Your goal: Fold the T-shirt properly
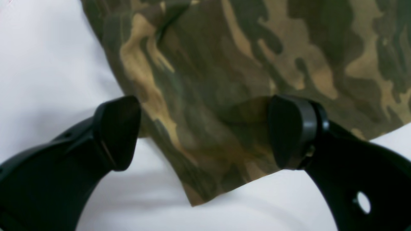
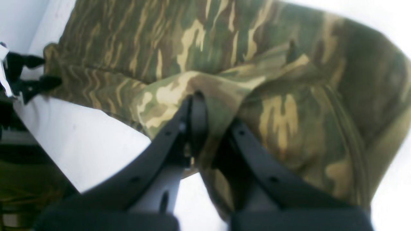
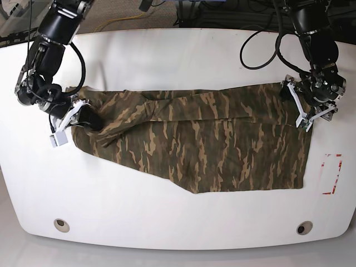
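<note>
The camouflage T-shirt (image 3: pixel 211 144) lies spread lengthwise across the white table (image 3: pixel 178 61). At its end on the left of the base view, my right gripper (image 3: pixel 89 119) is shut on a bunched fold of cloth. In the right wrist view the right gripper (image 2: pixel 205 109) pinches that raised fold of the T-shirt (image 2: pixel 289 106). At the opposite end my left gripper (image 3: pixel 298 107) stands open at the shirt's far corner. The left wrist view shows the left gripper (image 1: pixel 204 131) with its jaws wide apart and a corner of the T-shirt (image 1: pixel 224 64) lying flat between them, untouched.
A red-marked rectangle (image 3: pixel 332 173) sits on the table near the edge at the right of the base view. Two round holes (image 3: pixel 62 225) (image 3: pixel 303 227) lie near the front edge. Cables (image 3: pixel 261 50) run over the back edge behind the left arm.
</note>
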Controlling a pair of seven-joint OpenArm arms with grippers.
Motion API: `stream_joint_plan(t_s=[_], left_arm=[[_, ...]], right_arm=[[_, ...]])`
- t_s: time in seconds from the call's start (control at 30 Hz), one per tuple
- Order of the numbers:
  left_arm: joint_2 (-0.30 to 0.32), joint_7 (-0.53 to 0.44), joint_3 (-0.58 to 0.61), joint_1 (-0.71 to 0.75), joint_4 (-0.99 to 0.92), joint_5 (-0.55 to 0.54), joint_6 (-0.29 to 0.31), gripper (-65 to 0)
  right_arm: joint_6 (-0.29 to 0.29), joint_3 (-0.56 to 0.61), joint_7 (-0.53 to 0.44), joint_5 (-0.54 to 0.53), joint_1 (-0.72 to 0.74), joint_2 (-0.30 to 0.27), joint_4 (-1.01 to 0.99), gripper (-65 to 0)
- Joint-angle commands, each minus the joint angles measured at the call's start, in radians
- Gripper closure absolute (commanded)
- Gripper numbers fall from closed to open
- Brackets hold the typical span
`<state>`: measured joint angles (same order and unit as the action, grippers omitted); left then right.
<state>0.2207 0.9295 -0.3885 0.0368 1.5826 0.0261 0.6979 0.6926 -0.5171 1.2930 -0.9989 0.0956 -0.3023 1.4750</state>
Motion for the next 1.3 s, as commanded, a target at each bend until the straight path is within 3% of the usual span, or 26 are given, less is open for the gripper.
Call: stream_joint_plan(t_s=[0.0, 0.1, 0.3, 0.5, 0.57, 0.9, 1.07, 1.27], left_arm=[[0.013, -0.010, -0.003, -0.015, 0.015, -0.001, 0.000, -57.9], [0.013, -0.010, -0.003, -0.015, 0.015, -0.001, 0.000, -57.9], [0.013, -0.010, -0.005, -0.015, 0.015, -0.001, 0.000, -57.9], [0.013, -0.010, -0.005, -0.015, 0.015, -0.004, 0.000, -58.1], [0.015, -0.010, -0.005, -0.015, 0.015, -0.004, 0.000, -58.2], [0.009, -0.005, -0.010, -0.024, 0.049, -0.008, 0.000, -58.3], [-0.024, -0.005, -0.051, -0.041, 0.121, -0.025, 0.000, -58.3], [-0.036, 0.058, -0.171, -0.053, 0.157, -0.174, 0.000, -58.3]], right_arm=[[0.006, 0.021, -0.022, -0.019, 0.039, -0.038, -0.056, 0.0], [0.006, 0.051, -0.048, -0.010, 0.071, -0.044, -0.139, 0.0], [0.006, 0.062, -0.149, 0.125, 0.117, -0.062, -0.251, -1.1], [0.006, 0.051, -0.181, 0.236, 0.117, -0.088, -0.251, -28.9], [0.006, 0.036, -0.184, 0.257, 0.108, -0.104, -0.251, -33.3], [0.006, 0.008, -0.221, 0.262, 0.014, -0.186, -0.159, -31.2], [0.006, -0.031, -0.220, 0.266, -0.073, -0.182, -0.046, -31.4], [0.006, -0.068, -0.235, 0.308, -0.136, -0.162, -0.043, -31.5]])
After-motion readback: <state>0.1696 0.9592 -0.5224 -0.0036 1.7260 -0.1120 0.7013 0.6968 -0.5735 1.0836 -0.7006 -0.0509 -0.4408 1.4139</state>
